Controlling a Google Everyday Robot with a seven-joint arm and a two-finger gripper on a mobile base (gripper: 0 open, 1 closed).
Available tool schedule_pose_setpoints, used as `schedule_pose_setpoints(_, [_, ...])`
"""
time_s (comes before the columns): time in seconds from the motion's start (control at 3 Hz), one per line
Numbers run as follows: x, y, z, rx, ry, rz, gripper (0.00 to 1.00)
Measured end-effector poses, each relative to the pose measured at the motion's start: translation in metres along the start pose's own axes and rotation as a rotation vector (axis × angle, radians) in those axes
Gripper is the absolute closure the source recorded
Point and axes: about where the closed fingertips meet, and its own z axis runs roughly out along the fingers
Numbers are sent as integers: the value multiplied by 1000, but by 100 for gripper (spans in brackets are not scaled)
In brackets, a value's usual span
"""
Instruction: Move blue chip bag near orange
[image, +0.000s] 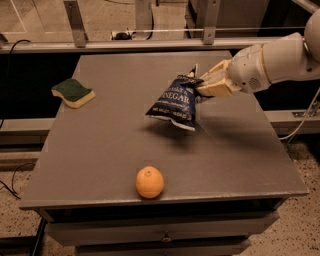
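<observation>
While the gripper (201, 86) hovers over the table (100, 150), I log it clamped on the bag (174, 102), which hangs below it.

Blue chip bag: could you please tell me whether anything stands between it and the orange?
Nothing visible does. The pincer holds the blue chip bag above the table, and only bare tabletop lies between it and the orange near the front edge. The green sponge sits far left.

Top of blue chip bag (174, 102) hidden in tool (200, 86) over table (100, 150); arm (280, 60) cropped right
</observation>
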Motion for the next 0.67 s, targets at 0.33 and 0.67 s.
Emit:
schedule_pose_setpoints(0.33, [3, 24, -5, -48, -15, 8, 100])
schedule_pose_setpoints(0.67, [9, 47, -1, -94, -37, 28, 100])
